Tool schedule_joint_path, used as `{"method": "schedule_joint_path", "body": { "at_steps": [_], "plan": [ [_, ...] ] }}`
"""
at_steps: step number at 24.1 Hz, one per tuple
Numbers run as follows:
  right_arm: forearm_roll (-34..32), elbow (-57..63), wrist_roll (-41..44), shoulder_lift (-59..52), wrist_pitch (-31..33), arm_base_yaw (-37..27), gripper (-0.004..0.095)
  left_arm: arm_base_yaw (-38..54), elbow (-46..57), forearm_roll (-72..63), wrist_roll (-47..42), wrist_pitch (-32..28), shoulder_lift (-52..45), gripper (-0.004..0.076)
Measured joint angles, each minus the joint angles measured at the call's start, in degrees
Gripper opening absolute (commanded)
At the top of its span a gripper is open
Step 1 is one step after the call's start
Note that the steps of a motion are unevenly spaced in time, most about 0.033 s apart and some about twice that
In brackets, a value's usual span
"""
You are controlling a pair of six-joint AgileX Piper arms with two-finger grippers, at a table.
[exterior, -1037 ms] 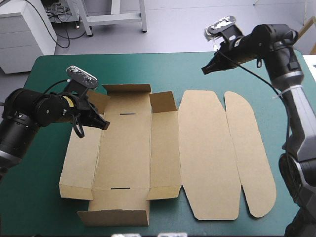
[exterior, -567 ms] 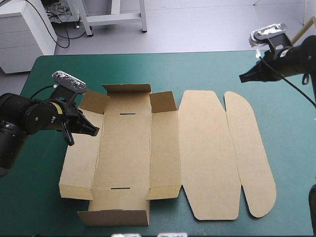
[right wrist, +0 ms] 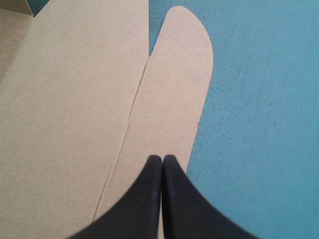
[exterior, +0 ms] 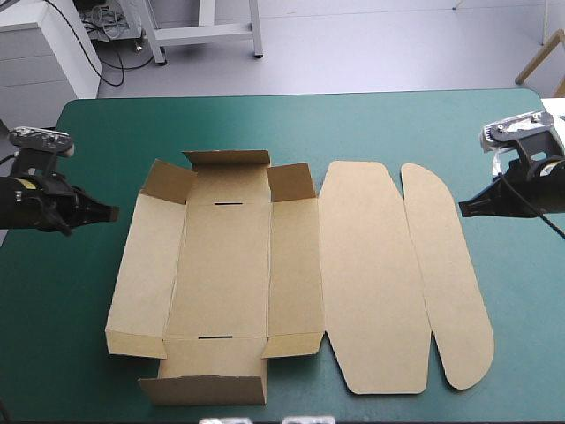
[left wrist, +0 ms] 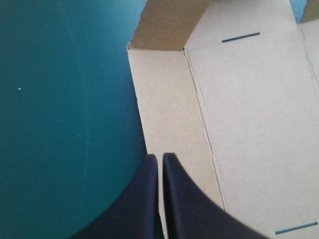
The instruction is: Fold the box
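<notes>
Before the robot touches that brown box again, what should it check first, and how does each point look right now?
1. Box fully on the teal-green cover: ok, it lies inside the edges.
2. Left tool clear of the box: ok, off its left side, holding nothing.
3. Right tool clear: ok, beyond the rounded flap, holding nothing.
4. Tools open to grasp: not ok, both are shut.
5. Walls raised: not ok, only the small end flaps tilt up.
6. Lid flat: ok.

Bright, even light; faint soft shadows along the box (exterior: 225, 274).
</notes>
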Motion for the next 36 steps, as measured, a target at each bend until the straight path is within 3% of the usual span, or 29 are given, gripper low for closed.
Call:
{"method": "schedule_joint_path", "body": {
  "at_steps": [7, 14, 17, 25, 28, 36],
  "plan": [
    [-2.56, 3.31, -2.32, -3.80, -0.89, 0.00, -0.0019, 26.75, 1.69, -12.02, 7.35, 0.09, 0.33, 0.0013],
    [-2.74, 3.55, -2.32, -3.86, -2.44, 0.00, -0.0019, 29.14, 1.78, -9.96, 3.76, 0.09, 0.88, 0.0044],
    [-2.74, 3.60, -2.32, -3.86, -2.44, 0.00, -0.0019, 29.14, 1.78, -10.02, 2.99, 0.09, 0.88, 0.0118],
    [-2.29, 3.66, -2.32, -3.86, -2.70, 0.00, -0.0019, 29.14, 1.78, -10.35, 2.27, 0.09, 1.85, 0.0576],
    [-2.29, 3.66, -2.32, -3.86, -2.69, 0.00, -0.0020, 29.14, 1.78, -10.76, 1.70, 0.09, 3.54, 0.0690],
    [-1.89, 3.66, -2.32, -3.86, -3.03, 0.00, -0.0019, 29.14, 8.15, -18.59, 5.28, -0.53, 10.80, 0.0690]
  ]
}}
